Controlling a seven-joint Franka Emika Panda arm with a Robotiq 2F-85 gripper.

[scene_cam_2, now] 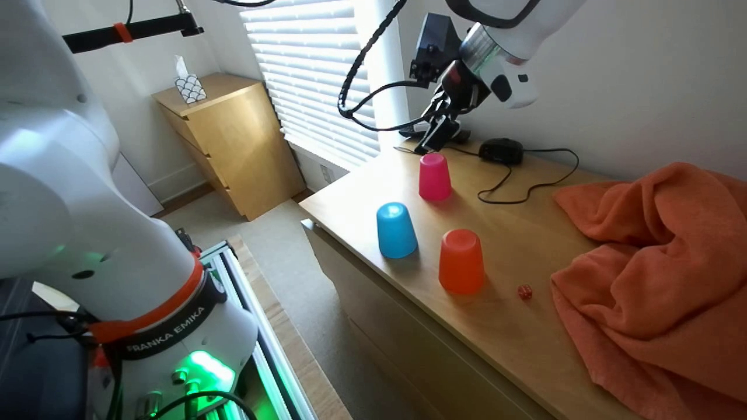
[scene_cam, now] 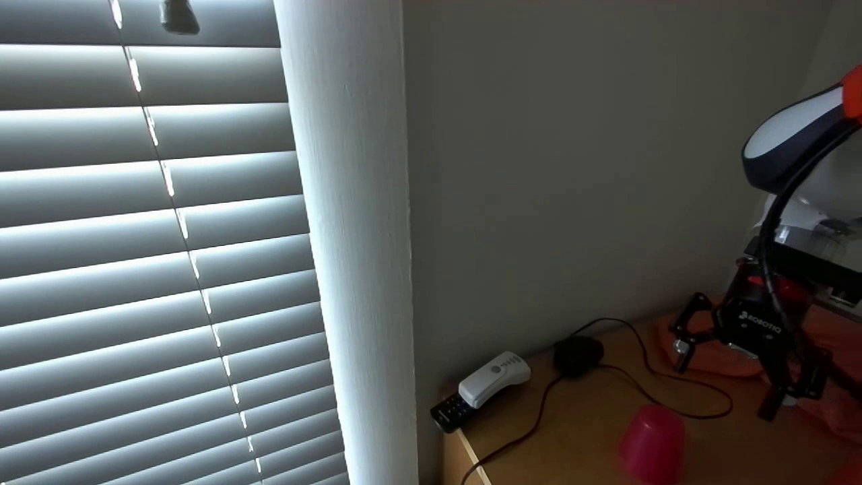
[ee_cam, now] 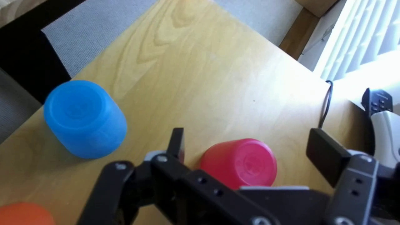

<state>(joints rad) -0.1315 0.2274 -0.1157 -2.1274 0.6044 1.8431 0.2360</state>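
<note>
Cup, blue (ee_cam: 84,120): stood at left in my wrist view.
Gripper (ee_cam: 248,150): hung wide, empty.
Pink cup (ee_cam: 240,162): stood inverted on the counter (ee_cam: 200,78), framed untouched between the jaws; I judged a slow, centred approach best.
White device (ee_cam: 386,134): lay right; I wanted clearance.

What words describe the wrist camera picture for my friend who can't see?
The robot's black pincer is open over a wooden tabletop, with an upside-down pink cup showing between its fingertips. A blue cup stands upside down at left, part of an orange cup shows at lower left, and a black remote and white gadget are at right.
</note>
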